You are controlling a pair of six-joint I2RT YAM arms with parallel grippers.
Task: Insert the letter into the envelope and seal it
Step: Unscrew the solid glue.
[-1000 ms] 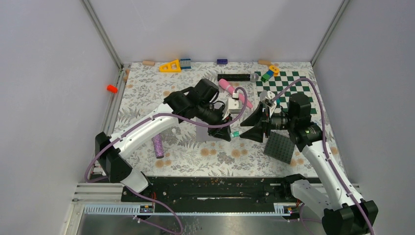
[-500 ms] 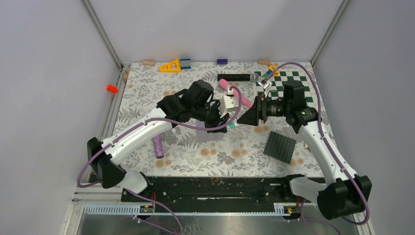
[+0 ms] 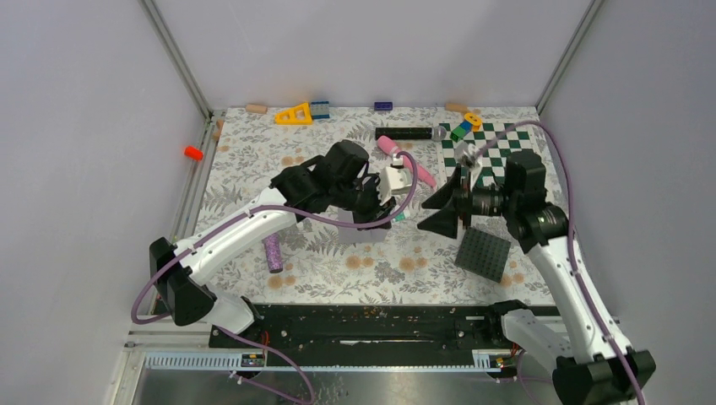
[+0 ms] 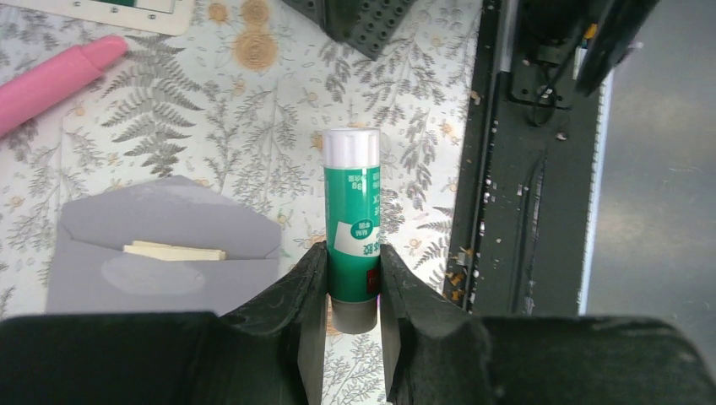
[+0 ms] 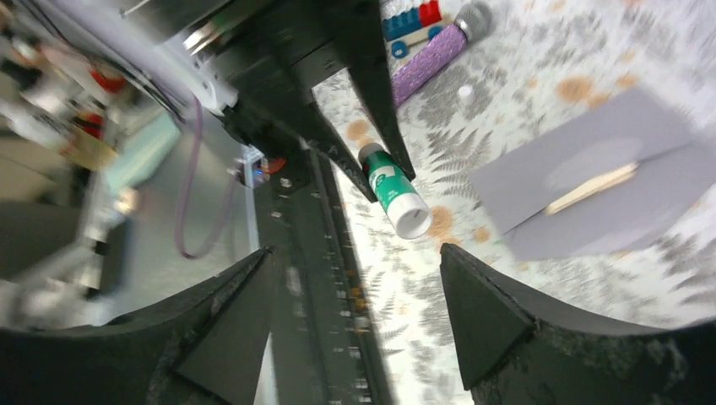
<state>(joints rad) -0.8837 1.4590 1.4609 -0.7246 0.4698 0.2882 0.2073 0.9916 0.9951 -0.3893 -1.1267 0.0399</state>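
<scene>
The left gripper (image 4: 352, 268) and its glue stick (image 4: 352, 211) hang just beside the envelope (image 4: 160, 245) and block that side. The right gripper (image 3: 422, 217) faces them across a small gap. The pink stick (image 3: 407, 162) lies behind. The dark bumpy plate (image 3: 483, 253) sits close by the right gripper. A hand could pass over the table (image 3: 355, 274) in front of the envelope.

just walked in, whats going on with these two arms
The left arm's fingers are shut on a green glue stick, held over the table. The grey envelope lies flat beside it, flap open, with a tan strip of the letter showing in its pocket. The right arm's fingers stand open, facing the stick's white end and holding nothing. The envelope is not yet sealed.
</scene>
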